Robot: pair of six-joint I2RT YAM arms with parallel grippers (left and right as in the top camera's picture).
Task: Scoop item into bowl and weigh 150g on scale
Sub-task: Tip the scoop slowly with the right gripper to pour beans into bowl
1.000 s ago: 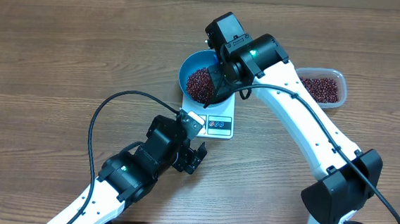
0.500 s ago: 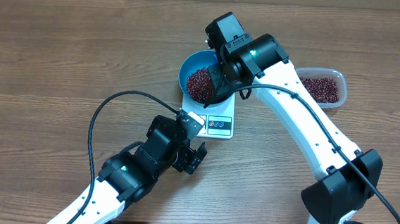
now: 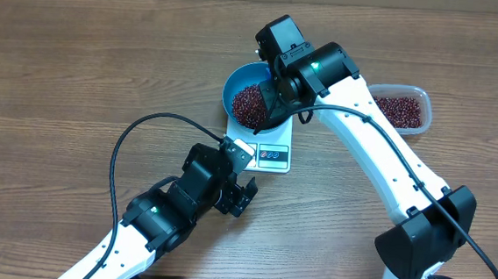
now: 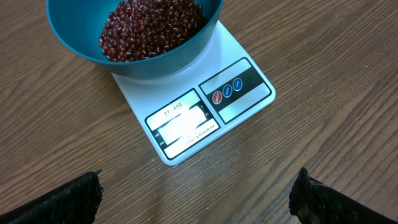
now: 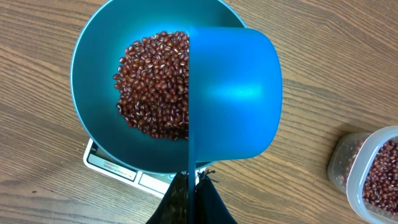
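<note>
The right gripper [image 5: 191,186] is closed tight on the thin handle of a small bright blue plastic scoop [image 5: 233,93]. It holds the scoop over the round deep teal-blue bowl [image 5: 87,74], and from the right wrist view the scoop covers about half of the bowl's mouth. The left gripper [image 4: 196,205] is opened to its full width and has hold of nothing. It hangs over bare wood just beside the display edge of the scale, with one fingertip [image 4: 68,199] at each lower corner of the left wrist view.

The bowl stands on the small flat white square kitchen scale [image 4: 186,99], near the middle of the brown wooden table [image 3: 61,56]. The small dark red-brown beans [image 4: 149,28] lie in a heap inside the bowl. A clear rounded-rectangular plastic tub [image 3: 423,99] with more such beans stands toward the table's right edge, well apart from the scale.

Compared with one second before, nothing has shifted: both arms, the scoop and the bowl are in the same places.
</note>
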